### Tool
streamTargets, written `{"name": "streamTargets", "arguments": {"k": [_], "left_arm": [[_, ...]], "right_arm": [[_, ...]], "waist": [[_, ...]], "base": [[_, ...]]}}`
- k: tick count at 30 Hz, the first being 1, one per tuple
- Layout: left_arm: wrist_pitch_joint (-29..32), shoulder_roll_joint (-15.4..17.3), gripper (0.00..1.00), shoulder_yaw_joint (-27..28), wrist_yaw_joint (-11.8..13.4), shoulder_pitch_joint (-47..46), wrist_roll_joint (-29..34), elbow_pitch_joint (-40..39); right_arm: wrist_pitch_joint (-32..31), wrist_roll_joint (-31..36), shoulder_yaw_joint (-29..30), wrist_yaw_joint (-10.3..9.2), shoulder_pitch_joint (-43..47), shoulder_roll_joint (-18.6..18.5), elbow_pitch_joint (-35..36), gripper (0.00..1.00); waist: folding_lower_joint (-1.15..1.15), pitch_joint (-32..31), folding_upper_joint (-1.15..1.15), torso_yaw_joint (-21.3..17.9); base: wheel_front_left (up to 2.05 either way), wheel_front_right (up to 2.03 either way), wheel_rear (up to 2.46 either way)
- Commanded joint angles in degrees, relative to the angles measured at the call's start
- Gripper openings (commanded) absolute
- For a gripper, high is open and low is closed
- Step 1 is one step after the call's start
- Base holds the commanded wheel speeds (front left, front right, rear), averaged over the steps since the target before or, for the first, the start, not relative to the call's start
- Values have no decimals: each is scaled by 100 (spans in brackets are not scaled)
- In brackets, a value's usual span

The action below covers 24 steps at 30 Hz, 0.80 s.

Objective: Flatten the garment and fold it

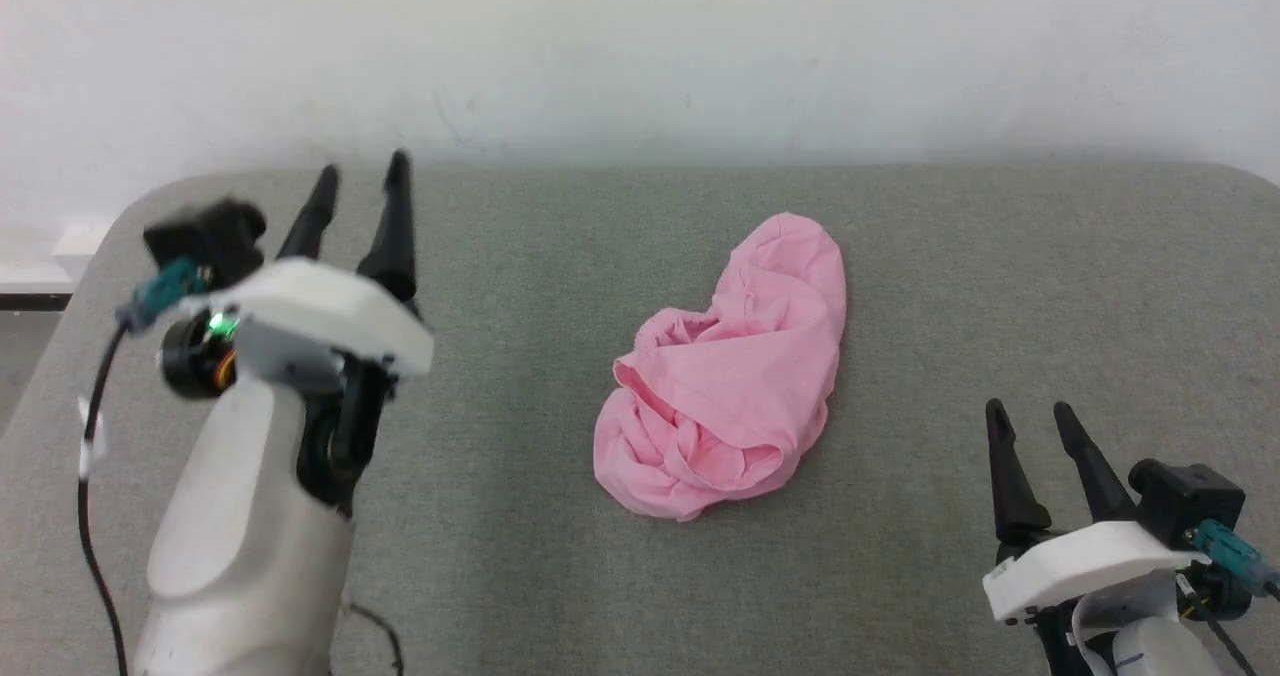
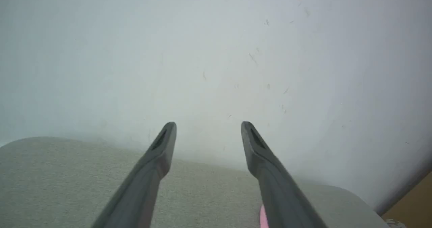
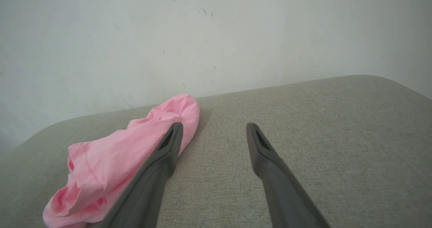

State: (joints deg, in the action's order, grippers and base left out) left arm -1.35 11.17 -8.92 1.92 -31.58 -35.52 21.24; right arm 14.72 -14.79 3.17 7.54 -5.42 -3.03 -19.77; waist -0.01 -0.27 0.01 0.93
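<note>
Closest to the head camera is the left hand, raised above the left side of the bench, its 2 dark fingers spread apart with nothing between them. Low at the right, the right hand is likewise open and empty, its fingers pointing toward the far edge. Between them, well apart from either, the garment lies in a crumpled pink heap near the middle of the bench, bunched and rolled at its near end and smoother toward its far end.

Flattening looks to be the step in hand, and none of it is done yet. It would go best with both hands working together: each should come down at an opposite end of the heap and pinch an outer edge only. Which fold is the waistband and which are the 2 legs cannot be told from here, so the first lift should be small, enough to let the cloth fall open. Such thin fabric is likely to slip, and a deep pinch may catch several layers, so the fingers should close low against the bench.
</note>
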Motion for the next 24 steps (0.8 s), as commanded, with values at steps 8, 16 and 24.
{"name": "streamTargets", "arguments": {"k": [8,16,24], "left_arm": [[-1297,150,100,-105,266,1264,911,-503],[-1362,-241,100,74,187,2153,1144,-1005],[-1364,-485,100,174,59,2499,1366,-916]], "right_arm": [[-48,-50,-147,-5,38,15,188,100],[-418,-122,-411,-5,39,15,456,100],[-1741,24,-1015,-5,-104,15,751,100]], "waist": [[1,-98,-1,113],[1,-131,-1,105],[1,-156,-1,146]], "base": [[0,0,0],[0,0,0],[0,0,0]]}}
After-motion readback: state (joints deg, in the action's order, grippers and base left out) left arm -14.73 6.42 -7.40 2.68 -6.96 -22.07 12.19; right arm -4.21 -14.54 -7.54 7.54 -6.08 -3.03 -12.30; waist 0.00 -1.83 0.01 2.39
